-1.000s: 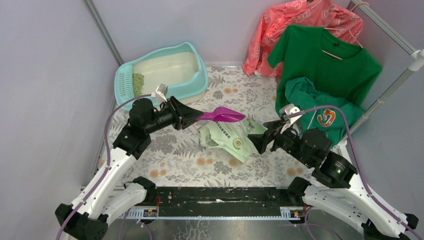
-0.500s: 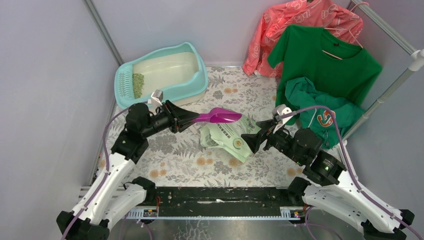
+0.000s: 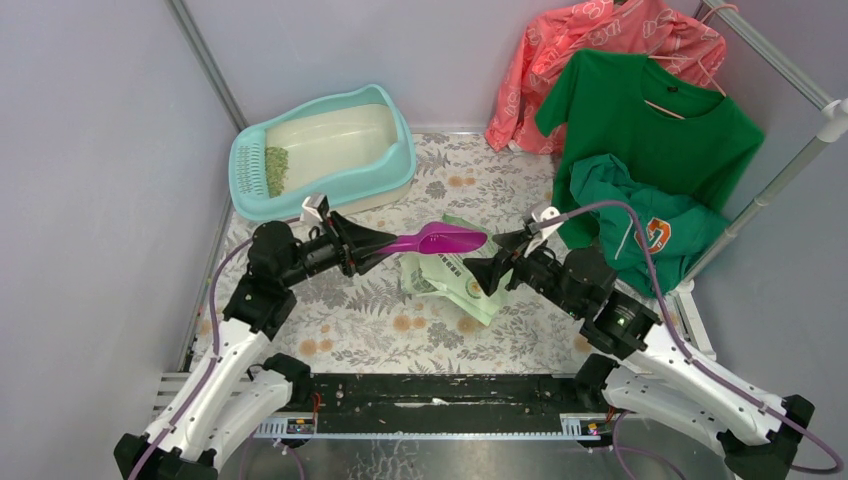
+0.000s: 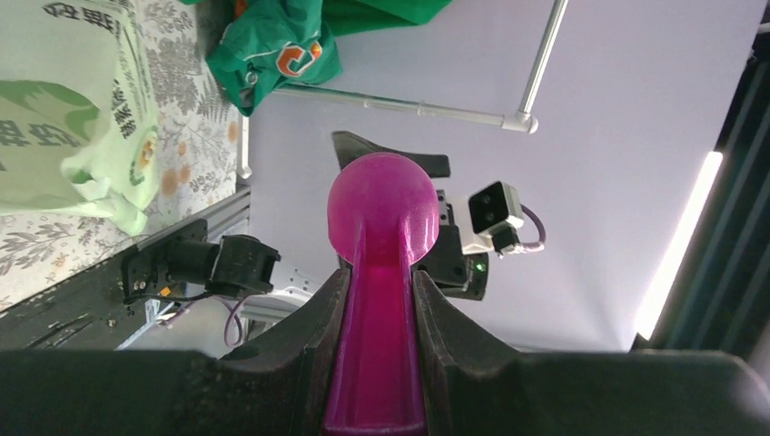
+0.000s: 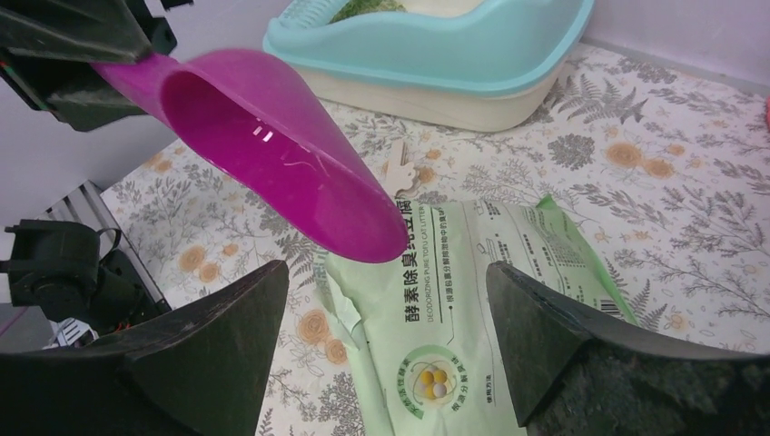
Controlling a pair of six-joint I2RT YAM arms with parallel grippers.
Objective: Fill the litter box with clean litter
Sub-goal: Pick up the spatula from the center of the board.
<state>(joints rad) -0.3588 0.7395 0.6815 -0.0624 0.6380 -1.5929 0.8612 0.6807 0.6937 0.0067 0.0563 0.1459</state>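
Left gripper [image 3: 385,242]: was clamped on the purple scoop [image 3: 445,238] handle, centre frame, bowl empty.
Right gripper [image 3: 485,255]: jaws stood wide, holding nothing (above the green bag [image 3: 462,288]).
Litter box [image 3: 400,150]: sat upper left.
Clean litter [image 3: 276,165]: small patch beside the grate.

Pale lilac walls [image 3: 90,150]; floral tabletop [image 3: 360,320]; white rail [image 3: 790,170] at right, shirts [image 3: 650,120] hanging.
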